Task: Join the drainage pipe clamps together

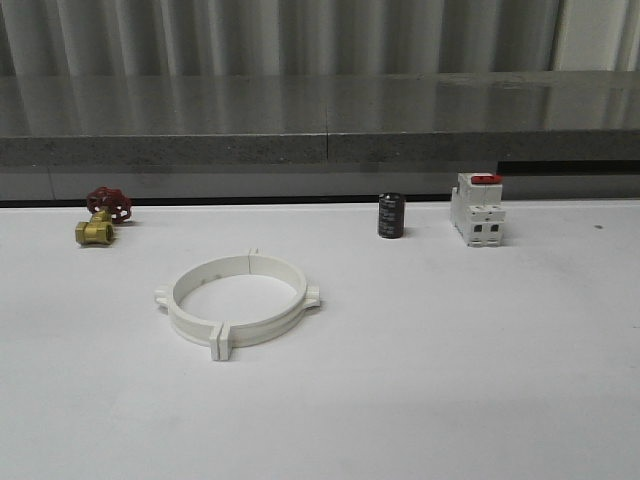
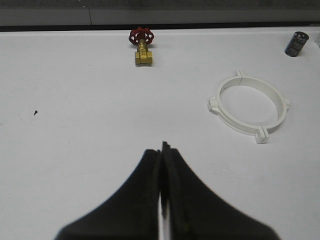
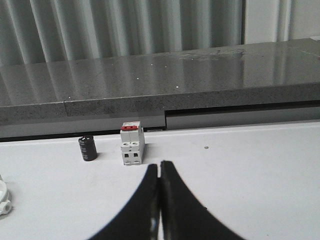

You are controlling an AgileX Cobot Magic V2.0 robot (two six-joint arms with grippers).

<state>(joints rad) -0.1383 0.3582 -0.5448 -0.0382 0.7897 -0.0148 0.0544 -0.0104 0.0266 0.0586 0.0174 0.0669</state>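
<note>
The drainage pipe clamps (image 1: 238, 300) lie flat on the white desk (image 1: 480, 380) as one closed ring, the two half-rings meeting at a seam on the far side and at a flanged tab on the near side, with small tabs jutting left and right. The ring sits left of the desk's middle, well back from the near edge, with bare surface all around it. Toward the far edge stand a brass valve with a red handwheel (image 1: 103, 215) at the left, and a small black cylinder (image 1: 391, 215) and a white switch with a red top (image 1: 476, 208) at the right, all well apart from the ring. The left gripper (image 2: 162, 150) hovers over open desk with its fingers pressed together, holding nothing. The right gripper (image 3: 159, 167) is likewise closed and empty, facing the switch.
</note>
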